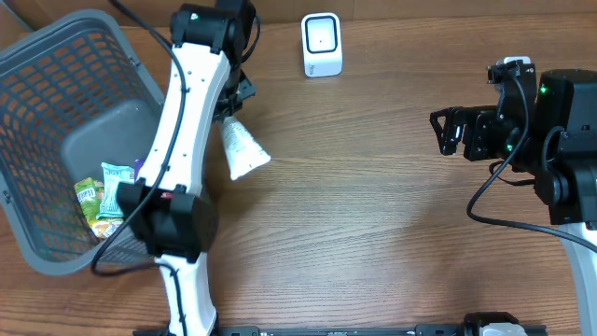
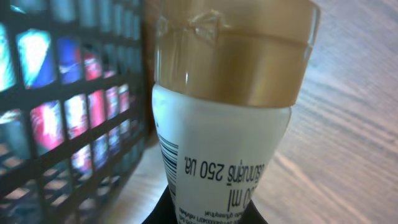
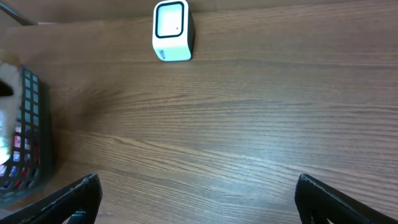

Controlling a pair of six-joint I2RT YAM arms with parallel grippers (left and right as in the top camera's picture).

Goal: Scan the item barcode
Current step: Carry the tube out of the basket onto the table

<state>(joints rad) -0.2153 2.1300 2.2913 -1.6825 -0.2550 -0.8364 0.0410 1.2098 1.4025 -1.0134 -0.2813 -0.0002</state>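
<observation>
Even bright light, soft shadows. Left wrist view: basket point(image 2: 62, 118) blurred, glare on gold cap point(image 2: 236, 62) of tube point(image 2: 224, 149).

Your left arm point(image 1: 184, 110) shows white links and black joints; your right arm point(image 1: 564, 121) and right gripper point(image 1: 447, 133) are black, cabled.

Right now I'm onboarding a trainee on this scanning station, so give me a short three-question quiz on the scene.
1. True or false: the right end effector is open and empty.
2. Fill in: the cap of the tube is ____ coloured.
3. What holds the tube? A) the left end effector B) the right end effector C) nothing; it lies loose.
Key: 1 true; 2 gold; 3 A.
</observation>
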